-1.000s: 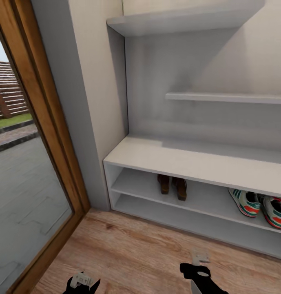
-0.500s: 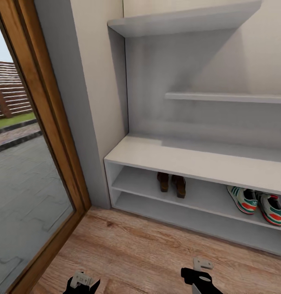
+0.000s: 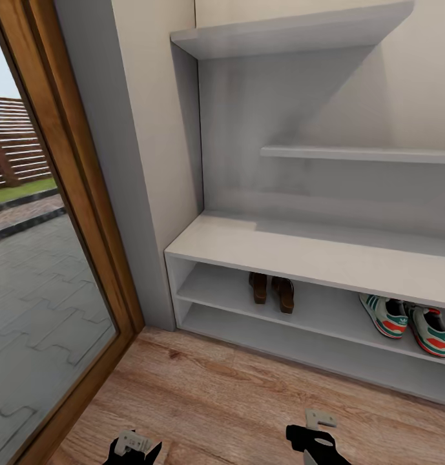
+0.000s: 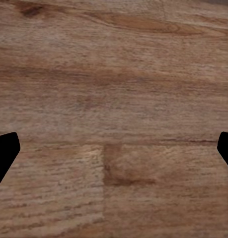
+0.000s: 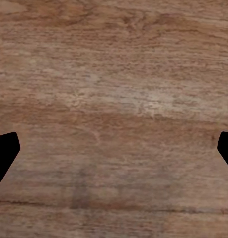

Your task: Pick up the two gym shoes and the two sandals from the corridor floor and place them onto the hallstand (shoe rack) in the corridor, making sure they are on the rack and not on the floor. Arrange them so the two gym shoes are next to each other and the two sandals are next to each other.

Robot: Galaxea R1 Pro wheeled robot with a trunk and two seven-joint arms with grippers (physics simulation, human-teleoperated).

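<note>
Listed on hallstand (image 3: 300, 248) upper low shelf: two sandals (image 3: 272, 292) paired near its left end, two gym shoes (image 3: 409, 321) paired toward its right end, none on corridor floor (image 3: 248, 400), apparently arranged as required. Left gripper (image 4: 114, 148) and right gripper (image 5: 114, 148) recorded wide open, empty, over bare planks. Shelf contents noted from head view; finger spread from wrist views.

Wood-framed glass door (image 3: 61, 258); paved yard (image 3: 35, 284)
</note>
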